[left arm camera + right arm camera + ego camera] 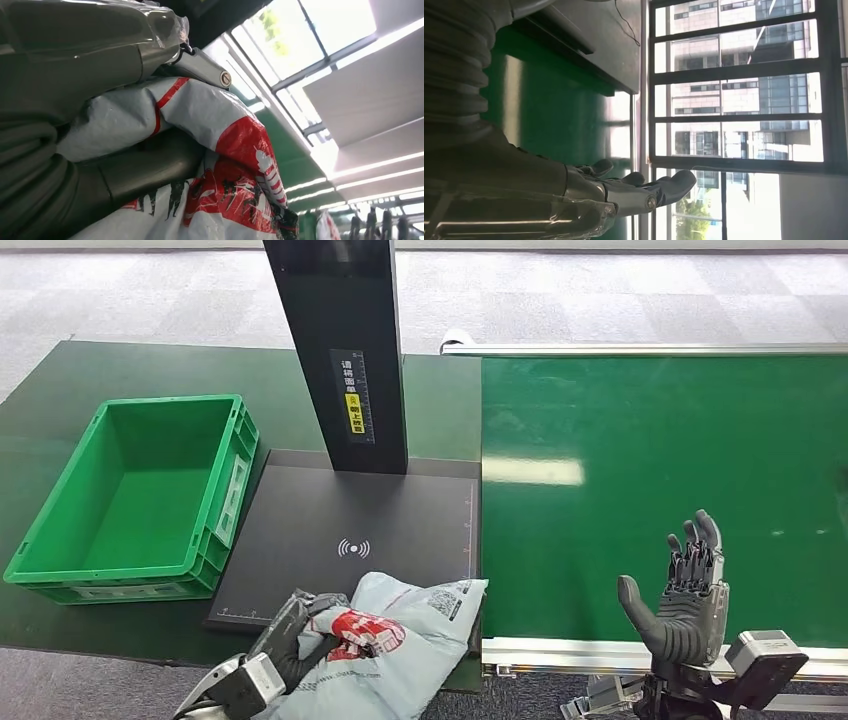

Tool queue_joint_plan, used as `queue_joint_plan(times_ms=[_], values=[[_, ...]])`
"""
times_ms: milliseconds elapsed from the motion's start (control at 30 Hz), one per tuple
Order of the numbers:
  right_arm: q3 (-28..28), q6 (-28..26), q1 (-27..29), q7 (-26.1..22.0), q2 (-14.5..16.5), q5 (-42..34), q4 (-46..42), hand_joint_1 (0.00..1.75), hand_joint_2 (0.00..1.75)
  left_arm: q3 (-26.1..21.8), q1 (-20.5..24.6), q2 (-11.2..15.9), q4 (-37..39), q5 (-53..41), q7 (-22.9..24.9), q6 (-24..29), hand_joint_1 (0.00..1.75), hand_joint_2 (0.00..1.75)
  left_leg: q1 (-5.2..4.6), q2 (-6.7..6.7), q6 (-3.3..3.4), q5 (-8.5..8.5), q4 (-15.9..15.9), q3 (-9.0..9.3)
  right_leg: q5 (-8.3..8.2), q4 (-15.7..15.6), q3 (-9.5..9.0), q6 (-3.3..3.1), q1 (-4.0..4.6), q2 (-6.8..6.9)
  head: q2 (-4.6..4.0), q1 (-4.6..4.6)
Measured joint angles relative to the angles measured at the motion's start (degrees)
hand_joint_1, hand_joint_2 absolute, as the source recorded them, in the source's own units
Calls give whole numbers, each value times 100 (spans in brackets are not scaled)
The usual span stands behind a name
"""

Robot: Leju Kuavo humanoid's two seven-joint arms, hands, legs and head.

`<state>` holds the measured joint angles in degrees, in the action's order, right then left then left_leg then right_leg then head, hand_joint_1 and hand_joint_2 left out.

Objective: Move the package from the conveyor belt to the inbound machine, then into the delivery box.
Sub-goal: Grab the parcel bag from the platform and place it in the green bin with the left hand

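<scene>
Green conveyor belt (660, 490) lies under the right hand (685, 595), which is raised w/ fingers spread, holding nothing. Black inbound machine (360, 530) sits just ahead of the left hand (290, 635); green delivery box (135, 500) beyond it to the left. Left hand grips grey-and-red poly mailer package (385, 645), at the machine's near edge.

Grey carpet-tile floor (620, 300); dark green table (120, 370); tall dark-framed windows (734, 85), bright daylight, buildings outside.
</scene>
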<state>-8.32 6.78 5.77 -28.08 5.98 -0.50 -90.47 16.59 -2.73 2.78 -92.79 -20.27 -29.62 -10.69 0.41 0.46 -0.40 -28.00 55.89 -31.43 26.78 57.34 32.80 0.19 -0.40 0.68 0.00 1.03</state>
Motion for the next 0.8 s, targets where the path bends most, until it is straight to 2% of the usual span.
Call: queue_joint_plan(times_ms=[167, 267, 367, 567, 667, 800], values=[[2, 0, 59, -20, 24, 7, 0, 0, 175, -316, 22, 95, -505, 3, -12, 87, 175, 175, 0, 3, 0, 1, 0, 2, 0, 0, -1, 0, 0, 0, 0, 0], [5, 1, 54, -20, 58, 19, 1, 0, 175, -446, 125, 143, -682, 27, -191, 453, 175, 175, 0, 0, 0, 2, 1, 1, 0, 0, 0, 0, 0, 0, 0, -1], [32, 2, 1, -20, 105, 32, 24, 0, 175, -692, 541, 241, -893, 238, -319, 851, 175, 175, 0, -4, -3, 5, 1, 0, -2, 1, 0, -1, 1, 1, 0, 0], [116, -20, -169, -20, 131, 15, 115, 0, 175, -1295, 1792, 409, -994, 448, -95, 1271, 175, 175, 5, -1, -8, 16, 0, 1, -9, 3, -1, -9, 4, 1, 0, 0], [136, -27, -207, -20, 132, 10, 147, 0, 175, -1433, 2081, 454, -994, 440, -50, 1326, 175, 175, 5, -1, -9, 16, 1, -1, -9, 3, 0, -9, 4, 0, 0, -1], [154, -34, -233, -20, 137, 9, 177, 0, 175, -1492, 2208, 481, -993, 254, -25, 1514, 175, 175, 4, -1, -8, 15, 1, -10, -8, 3, 10, -9, 4, 0, 0, -1]])
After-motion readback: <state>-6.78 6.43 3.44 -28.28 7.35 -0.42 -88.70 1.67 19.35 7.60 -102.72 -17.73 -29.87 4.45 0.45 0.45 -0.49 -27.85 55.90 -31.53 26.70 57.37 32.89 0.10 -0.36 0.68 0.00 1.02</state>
